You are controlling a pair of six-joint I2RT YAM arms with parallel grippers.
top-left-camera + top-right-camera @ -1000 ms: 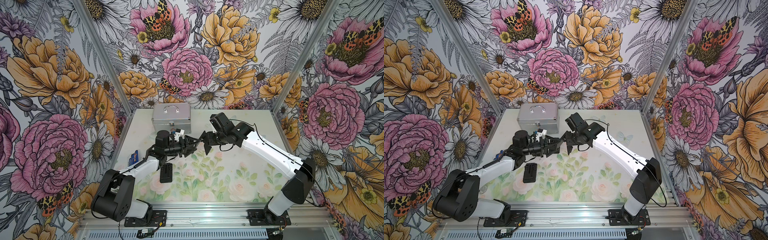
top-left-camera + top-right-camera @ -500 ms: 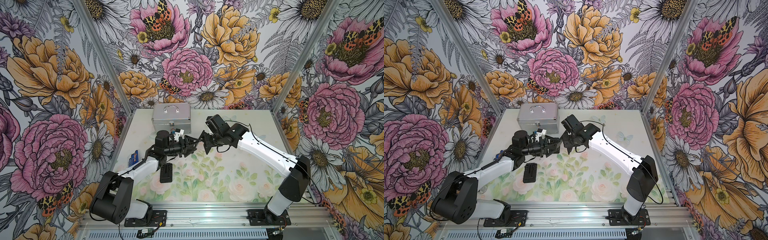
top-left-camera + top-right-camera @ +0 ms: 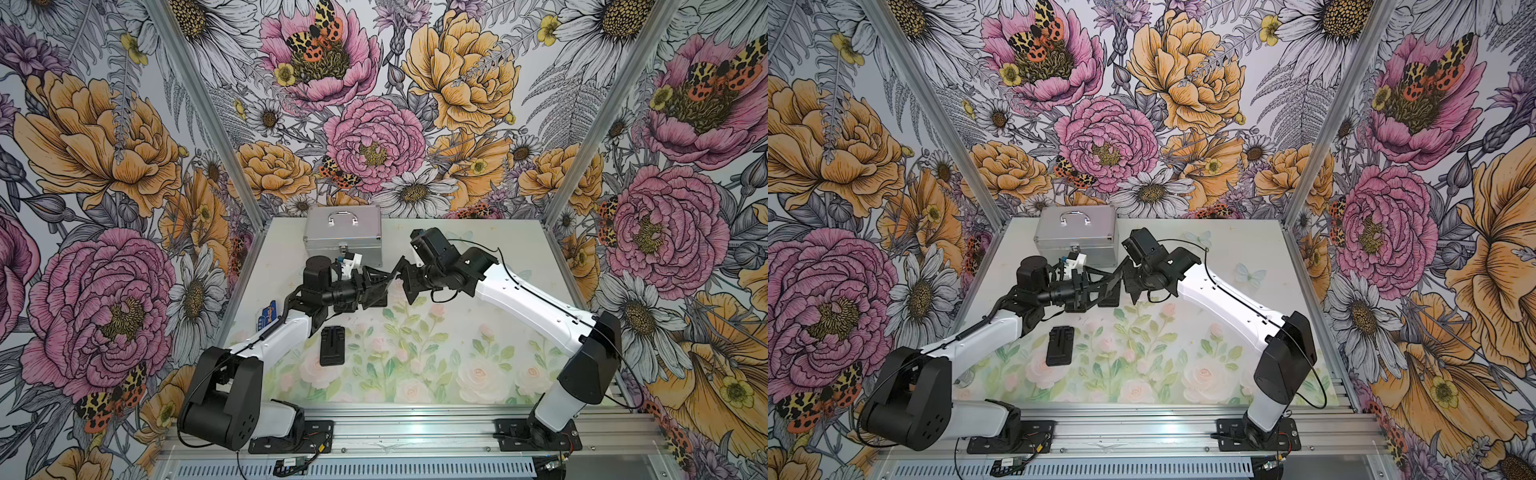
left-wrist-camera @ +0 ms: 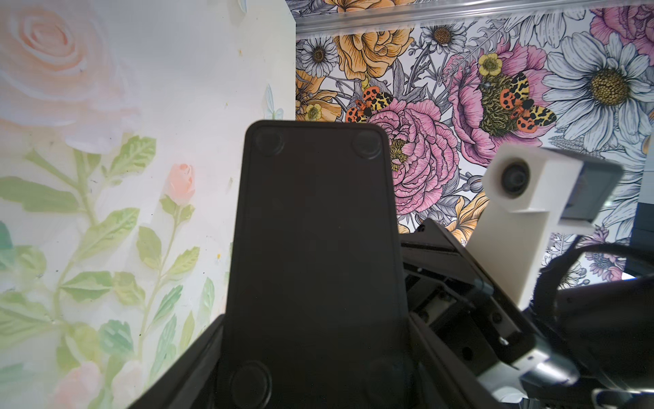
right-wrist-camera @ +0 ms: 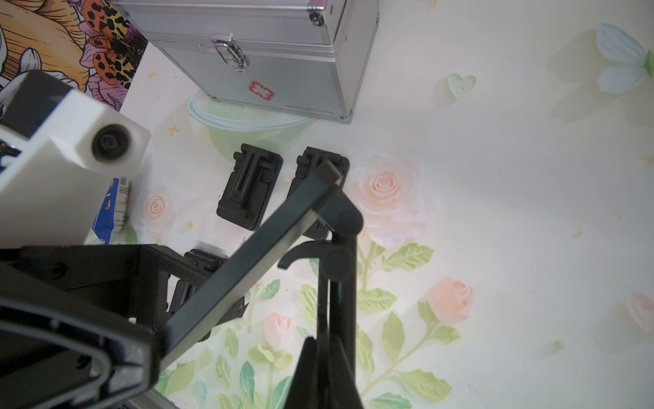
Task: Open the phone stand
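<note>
Left gripper (image 3: 370, 286), jaws spread wide, clamps the black phone stand (image 4: 315, 248) across its width, clear of the table (image 3: 415, 374). The stand's long axis runs straight out from those jaws toward the right gripper (image 5: 334, 248), whose closed jaws pinch its hinged part.

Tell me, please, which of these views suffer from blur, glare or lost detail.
Left wrist view: the phone stand is a dark slab with little detail, and the white camera housing blurs at its far end. Right wrist view: the silver case is sharp, but the table washes out pale. Both top views: glare on the front rail.
</note>
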